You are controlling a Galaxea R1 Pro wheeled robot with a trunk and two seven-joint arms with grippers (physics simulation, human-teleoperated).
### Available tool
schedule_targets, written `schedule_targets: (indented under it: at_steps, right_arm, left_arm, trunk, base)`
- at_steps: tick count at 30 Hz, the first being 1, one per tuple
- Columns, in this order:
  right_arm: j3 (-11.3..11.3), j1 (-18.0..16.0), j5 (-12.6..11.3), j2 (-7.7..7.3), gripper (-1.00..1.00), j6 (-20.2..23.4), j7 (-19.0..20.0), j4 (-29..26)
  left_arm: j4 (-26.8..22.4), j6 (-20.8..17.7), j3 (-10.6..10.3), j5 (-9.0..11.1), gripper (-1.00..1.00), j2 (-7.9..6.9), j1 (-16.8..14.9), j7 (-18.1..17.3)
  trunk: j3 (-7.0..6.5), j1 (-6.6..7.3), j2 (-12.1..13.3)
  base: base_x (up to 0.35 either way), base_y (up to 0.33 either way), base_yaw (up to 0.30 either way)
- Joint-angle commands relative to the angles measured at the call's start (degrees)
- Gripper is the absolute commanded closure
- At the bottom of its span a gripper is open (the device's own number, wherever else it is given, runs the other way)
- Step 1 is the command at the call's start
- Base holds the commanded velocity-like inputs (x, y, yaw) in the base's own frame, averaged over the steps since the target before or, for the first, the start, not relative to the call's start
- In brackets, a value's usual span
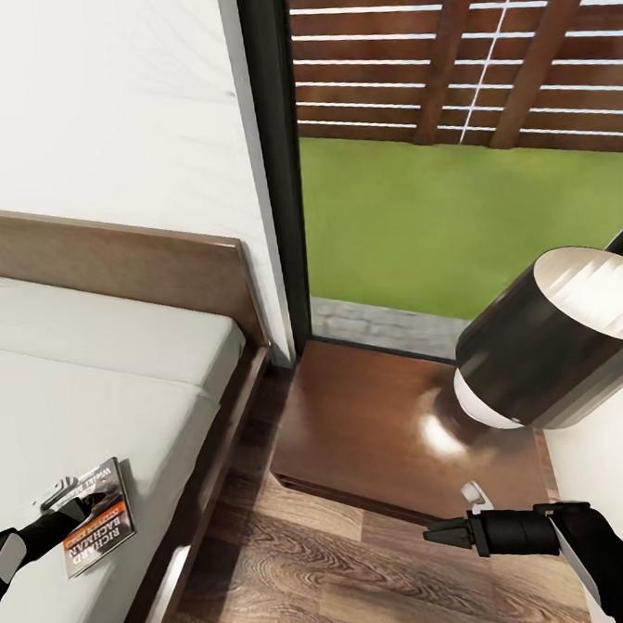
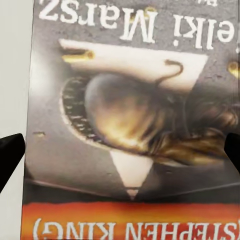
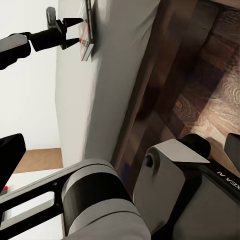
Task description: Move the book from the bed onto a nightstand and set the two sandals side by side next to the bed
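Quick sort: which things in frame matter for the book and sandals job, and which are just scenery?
Job:
book, on the bed
nightstand
left gripper, open over the book
right gripper

Scenery:
lamp
window
wood floor

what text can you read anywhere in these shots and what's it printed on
"RICHARD BACHMAN": white letters on the book lying on the bed, under the left pincer.
"(STEPHEN KING)": on the book's orange band, left wrist view.
"...elki Marsz": cover title, partly cut off.
Small letters on the right arm's housing: too cropped to read.
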State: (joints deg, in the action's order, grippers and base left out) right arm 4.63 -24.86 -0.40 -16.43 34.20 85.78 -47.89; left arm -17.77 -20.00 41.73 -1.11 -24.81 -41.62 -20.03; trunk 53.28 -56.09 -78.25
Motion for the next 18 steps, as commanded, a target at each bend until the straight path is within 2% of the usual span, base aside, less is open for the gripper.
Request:
schedule_targets:
  at_steps: [1,5,18]
  right_arm:
    - [0.0,0.0,0.0,0.0,-1.0,0.6,0.2,0.0]
    - [0.0,0.0,0.0,0.0,-1.0,0.6,0.2,0.0]
    - [0.0,0.0,0.0,0.0,-1.0,0.6,0.2,0.0]
  left_arm:
    - [-0.1,-0.5,0.5,-0.1,-1.0,0.03,0.0,-0.3]
    - [-0.1,-0.5,0.5,-0.1,-1.0,0.03,0.0,-0.3]
    - [-0.1,-0.6,0.5,-0.1,-1.0,0.03,0.0,-0.3]
  trunk:
    - [-0.14,0.22,0.4]
    - [-0.86,1.1,2.0]
    - [-0.86,1.1,2.0]
  base:
    - [0.0,0.0,0.0]
    - [0.0,0.0,0.0]
    - [0.0,0.0,0.0]
